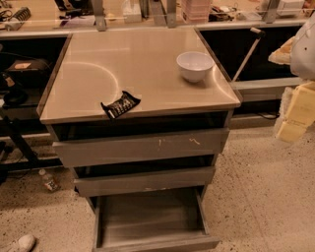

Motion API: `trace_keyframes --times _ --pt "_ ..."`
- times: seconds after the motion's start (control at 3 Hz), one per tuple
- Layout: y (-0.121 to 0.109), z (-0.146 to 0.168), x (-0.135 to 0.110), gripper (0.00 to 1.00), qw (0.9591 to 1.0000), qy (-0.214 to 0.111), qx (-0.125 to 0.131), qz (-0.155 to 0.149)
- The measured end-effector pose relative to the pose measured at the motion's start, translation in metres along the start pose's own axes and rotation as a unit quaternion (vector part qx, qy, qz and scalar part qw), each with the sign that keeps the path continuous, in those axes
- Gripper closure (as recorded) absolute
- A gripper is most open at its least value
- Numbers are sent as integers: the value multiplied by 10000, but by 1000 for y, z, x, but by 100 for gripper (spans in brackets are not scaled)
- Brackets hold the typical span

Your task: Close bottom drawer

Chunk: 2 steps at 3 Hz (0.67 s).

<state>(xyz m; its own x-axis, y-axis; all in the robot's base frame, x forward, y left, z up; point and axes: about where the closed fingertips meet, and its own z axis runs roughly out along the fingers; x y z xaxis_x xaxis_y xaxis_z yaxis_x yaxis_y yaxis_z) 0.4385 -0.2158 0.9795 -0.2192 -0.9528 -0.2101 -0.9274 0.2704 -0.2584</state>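
Observation:
The cabinet (138, 69) has three grey metal drawers. The bottom drawer (147, 216) is pulled far out toward me. Its empty shallow box is exposed and its plain front (157, 244) is at the lower edge of the view. The middle drawer (145, 181) and the scratched top drawer (142, 146) each stick out a little. My gripper (295, 118) shows as pale yellow blocks at the right edge. It hangs in the air to the right of the cabinet and higher than its top, well above the bottom drawer and touching nothing.
A white bowl (195, 65) and a black snack packet (120, 104) lie on the cabinet top. A small bottle (49, 180) and a white shoe (22, 242) are on the speckled floor at left. A dark stand (15, 123) is at left, and a cluttered counter (147, 15) is behind.

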Motion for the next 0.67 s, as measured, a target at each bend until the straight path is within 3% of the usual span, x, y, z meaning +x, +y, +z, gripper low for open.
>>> trace_keyframes --times 0.33,0.67 --pt "0 0 0 0 10000 0 0 0" --pt "0 0 0 19 10000 0 0 0"
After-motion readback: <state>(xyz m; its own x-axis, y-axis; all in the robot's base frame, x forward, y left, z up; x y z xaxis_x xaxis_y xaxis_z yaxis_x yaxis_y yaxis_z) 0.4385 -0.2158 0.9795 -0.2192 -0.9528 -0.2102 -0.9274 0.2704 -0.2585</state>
